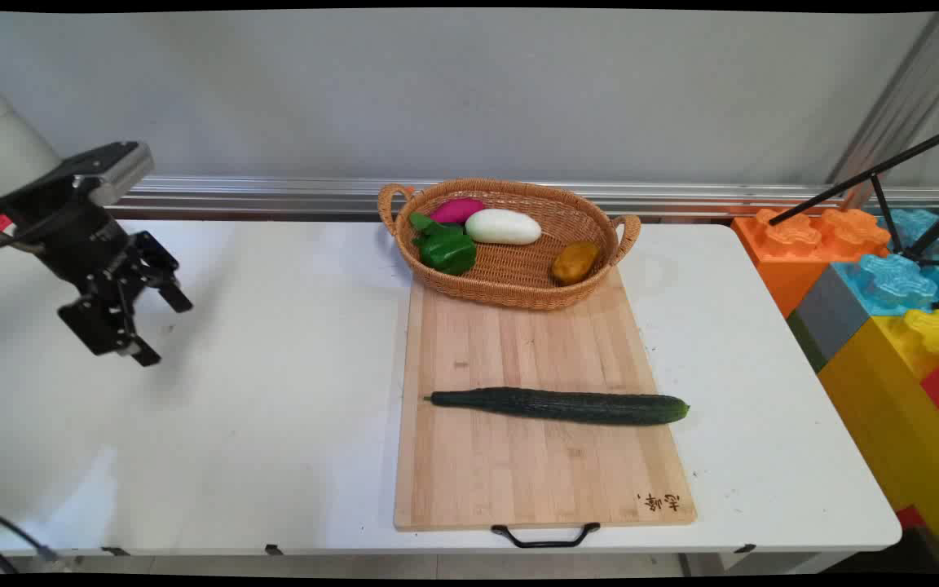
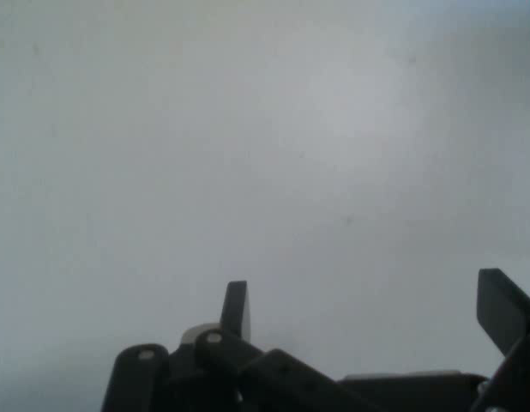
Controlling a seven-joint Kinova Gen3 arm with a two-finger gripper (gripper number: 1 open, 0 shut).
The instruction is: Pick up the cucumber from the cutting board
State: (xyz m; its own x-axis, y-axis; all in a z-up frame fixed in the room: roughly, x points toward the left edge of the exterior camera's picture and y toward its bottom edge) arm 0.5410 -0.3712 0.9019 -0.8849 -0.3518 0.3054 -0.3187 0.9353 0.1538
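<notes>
I see my pincer [image 1: 166,326] hanging above the bare left part of the white table [image 1: 274,391], well to the left of the wooden cutting board [image 1: 518,473]. Its two fingers stand spread wide with nothing between them; my hand view shows only plain table surface past the fingertips [image 2: 237,307].

On the board, a long dark green cucumber [image 1: 559,405] lies crosswise, its thin stem end toward the board's left edge and its blunt end reaching just over the right edge. A wicker basket [image 1: 518,281] with two handles sits on the board's far end. In it I make out a green pepper [image 1: 447,249] at the left, a magenta vegetable [image 1: 456,210] behind it, a white oblong vegetable [image 1: 503,227] in the middle, and a brownish potato [image 1: 574,262] at the right.

Right of the board, past the table's edge, stand large coloured toy blocks [image 1: 885,310].
</notes>
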